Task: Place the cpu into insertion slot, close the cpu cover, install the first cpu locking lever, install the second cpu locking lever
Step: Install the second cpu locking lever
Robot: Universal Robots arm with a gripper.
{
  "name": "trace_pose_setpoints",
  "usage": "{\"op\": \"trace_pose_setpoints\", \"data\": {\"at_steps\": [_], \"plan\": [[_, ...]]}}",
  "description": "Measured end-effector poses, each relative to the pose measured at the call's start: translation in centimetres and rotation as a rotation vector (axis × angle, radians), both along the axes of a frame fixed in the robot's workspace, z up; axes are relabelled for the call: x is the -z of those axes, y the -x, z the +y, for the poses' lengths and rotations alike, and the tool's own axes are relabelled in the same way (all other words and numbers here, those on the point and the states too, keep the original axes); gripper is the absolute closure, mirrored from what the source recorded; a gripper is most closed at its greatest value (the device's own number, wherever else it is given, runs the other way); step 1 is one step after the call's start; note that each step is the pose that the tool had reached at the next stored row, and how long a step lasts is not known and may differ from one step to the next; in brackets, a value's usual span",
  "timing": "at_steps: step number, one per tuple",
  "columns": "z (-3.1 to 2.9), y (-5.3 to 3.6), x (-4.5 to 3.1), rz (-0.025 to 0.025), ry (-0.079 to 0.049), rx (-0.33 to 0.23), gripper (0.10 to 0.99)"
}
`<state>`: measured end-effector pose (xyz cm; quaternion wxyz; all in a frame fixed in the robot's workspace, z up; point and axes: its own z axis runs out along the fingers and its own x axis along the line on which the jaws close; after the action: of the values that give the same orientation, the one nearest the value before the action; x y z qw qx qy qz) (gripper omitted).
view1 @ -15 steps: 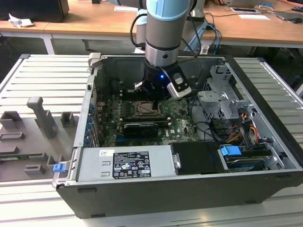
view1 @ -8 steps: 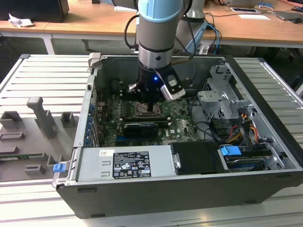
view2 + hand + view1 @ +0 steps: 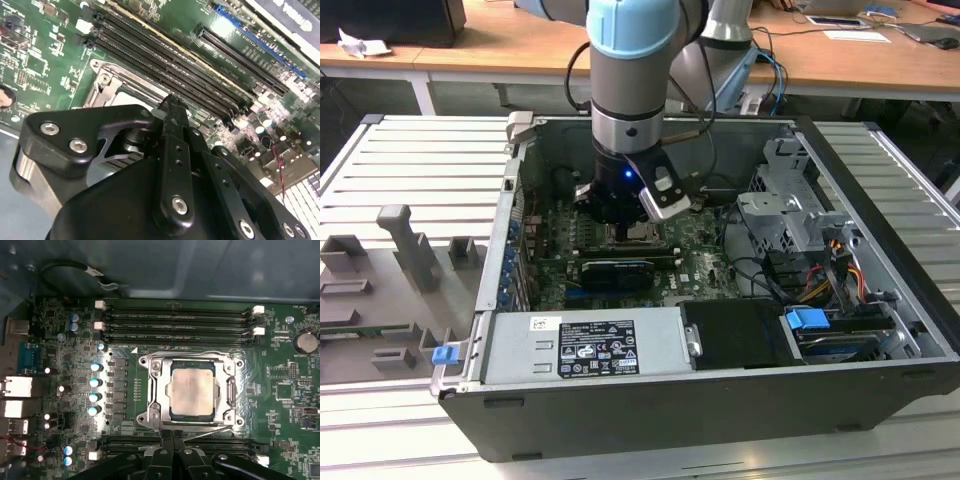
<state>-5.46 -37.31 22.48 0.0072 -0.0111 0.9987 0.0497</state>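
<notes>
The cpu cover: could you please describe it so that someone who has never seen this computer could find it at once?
Inside the open computer case lies a green circuit board with rows of long black memory slots. Between those rows sits the cpu cover, a silver metal frame lying flat, with the pale cpu showing through its square window. Unlike the narrow black slots, it is square and shiny.

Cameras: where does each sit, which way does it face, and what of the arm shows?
Exterior view: off the arm, above the open computer case, looking down into it; the arm reaches in, gripper low over the board.
First wrist view: on the arm, facing straight down at the cpu seated under the closed cpu cover; fingertips at the frame edge.
Second wrist view: on the arm, facing obliquely across the memory slots; the gripper body is up close.
Both wrist views share the fingertips, socket and slots.
</notes>
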Motion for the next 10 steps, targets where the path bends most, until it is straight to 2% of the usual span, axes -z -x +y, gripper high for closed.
{"op": "trace_pose_setpoints", "data": {"at_steps": [4, 7, 10], "plan": [[-1.02, 0.34, 0.06, -0.0001, -0.070, 0.000, 0.980], [-1.56, 0.57, 0.06, -0.0001, -0.090, -0.001, 0.980], [-2.01, 1.10, 0.15, 0.0007, -0.104, -0.017, 0.980]]}}
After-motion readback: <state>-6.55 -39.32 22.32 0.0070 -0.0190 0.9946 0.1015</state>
